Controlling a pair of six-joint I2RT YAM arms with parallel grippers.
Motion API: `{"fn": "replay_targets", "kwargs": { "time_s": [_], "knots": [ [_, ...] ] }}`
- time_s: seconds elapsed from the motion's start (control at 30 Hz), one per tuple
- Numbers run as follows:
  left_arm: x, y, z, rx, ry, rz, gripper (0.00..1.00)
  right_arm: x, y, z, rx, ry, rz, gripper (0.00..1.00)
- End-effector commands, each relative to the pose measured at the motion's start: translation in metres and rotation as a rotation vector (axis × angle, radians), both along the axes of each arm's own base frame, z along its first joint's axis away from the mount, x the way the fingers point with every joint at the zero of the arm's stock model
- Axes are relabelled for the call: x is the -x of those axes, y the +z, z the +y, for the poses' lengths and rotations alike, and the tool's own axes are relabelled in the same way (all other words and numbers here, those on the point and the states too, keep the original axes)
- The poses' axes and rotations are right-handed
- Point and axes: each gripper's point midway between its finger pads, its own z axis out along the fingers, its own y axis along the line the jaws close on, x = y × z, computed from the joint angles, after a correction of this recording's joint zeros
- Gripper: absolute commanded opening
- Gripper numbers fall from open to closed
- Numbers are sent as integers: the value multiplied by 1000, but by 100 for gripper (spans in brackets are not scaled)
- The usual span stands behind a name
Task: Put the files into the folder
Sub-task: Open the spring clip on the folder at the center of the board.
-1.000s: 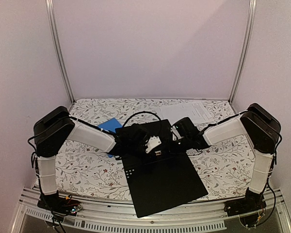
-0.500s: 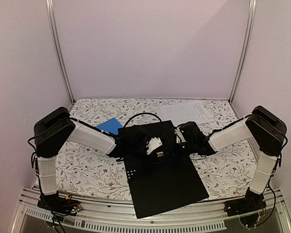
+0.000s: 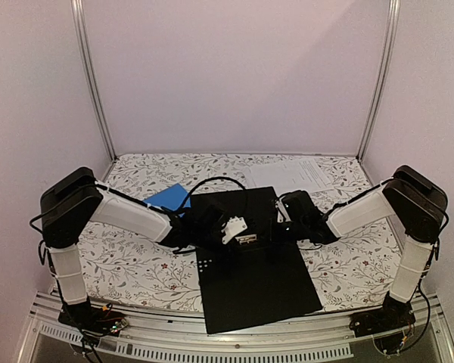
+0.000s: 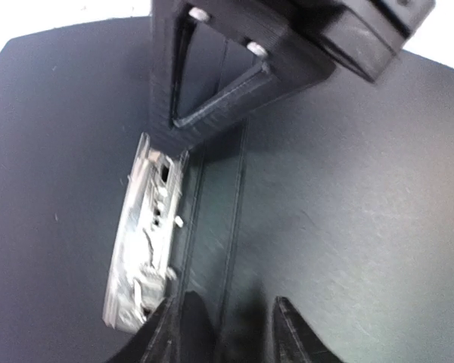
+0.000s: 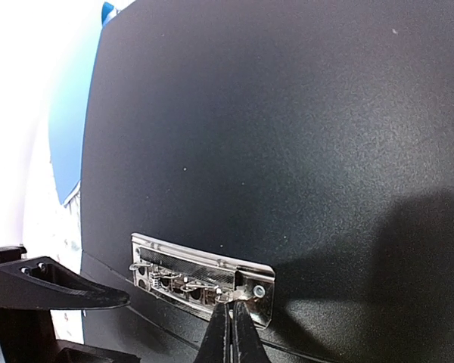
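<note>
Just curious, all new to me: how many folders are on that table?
2. The big folder lies open, black inside up, in the middle; a smaller blue folder peeks out at its far-left corner, partly covered.

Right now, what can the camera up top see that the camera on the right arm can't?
Only the top camera shows the white paper sheets lying at the back of the flowery table cover, plus both whole arms. Only the right wrist camera shows the metal clip up close, with its little springs, and the right gripper shut, its tips right at the clip's end. Both show the open folder with its black inside, and that clip.
</note>
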Motion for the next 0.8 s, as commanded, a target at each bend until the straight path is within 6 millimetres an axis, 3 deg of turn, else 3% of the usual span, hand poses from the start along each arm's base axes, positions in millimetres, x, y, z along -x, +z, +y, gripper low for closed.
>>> {"fn": "replay_targets", "kwargs": {
  "time_s": [0.0, 0.37, 0.77],
  "knots": [
    [2, 6, 11, -15, 21, 0, 48, 15, -48, -40, 149, -76, 104, 0],
    [-31, 4, 17, -56, 14, -3, 52, 30, -45, -32, 147, 75, 156, 0],
    [-26, -7, 6, -82, -93, 107, 52, 25, -41, -34, 128, 175, 215, 0]
  ]
}}
